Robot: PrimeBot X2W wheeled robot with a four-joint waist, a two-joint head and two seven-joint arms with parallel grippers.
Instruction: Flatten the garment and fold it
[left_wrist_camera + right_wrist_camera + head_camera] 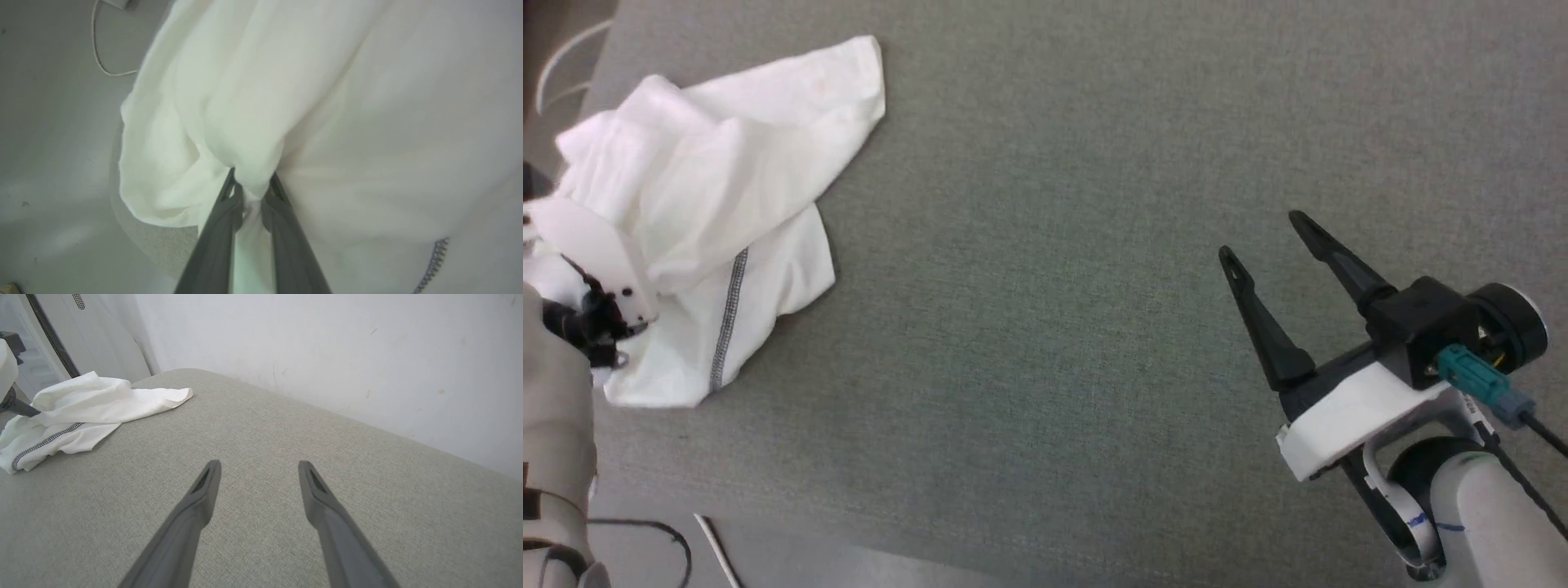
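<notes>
Garment [735,188] lying crumpled at far-left corner of desk [1054,245], grey zigzag seam [729,318] showing along near edge. Left gripper [252,175] pinching bunched fold of white cloth, jaws narrow. Right gripper [1262,236] hovering well apart over bare desk, jaws spread wide, holding nothing.

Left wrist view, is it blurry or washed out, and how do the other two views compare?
Left wrist view: the top is soft-focused and nearly blown out around the left hand; head view: even light, faint shadow beside the top; right wrist view: sharpest, table weave clear.
</notes>
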